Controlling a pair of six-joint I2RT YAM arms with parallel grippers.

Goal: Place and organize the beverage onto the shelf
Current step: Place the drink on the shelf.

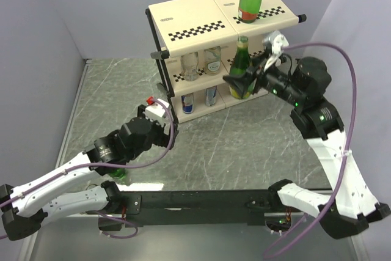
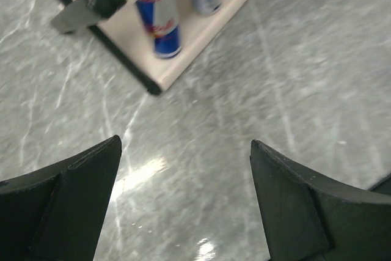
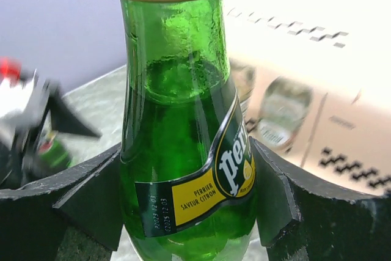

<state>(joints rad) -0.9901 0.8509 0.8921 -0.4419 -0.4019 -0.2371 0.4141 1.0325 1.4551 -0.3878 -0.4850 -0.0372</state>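
Beverage: green glass yellow-labelled bottle, clamped by right gripper; left gripper gaped empty. Neck risked striking top-panel edge of cream checkered shelf.

This is a robot lab test cell. Plain lilac walls box in a marble-patterned worktop, where a cabled left arm and right arm are bolted to a black rail. The shelf bears checkered marker strips.

Shelf: cream panels, blk-wht checker strips, blk frame. Green bottle, yellow label, gold cap. Can, 11 o'clock in left wrist view: blue-silver. Table: grey marble, wht veins.
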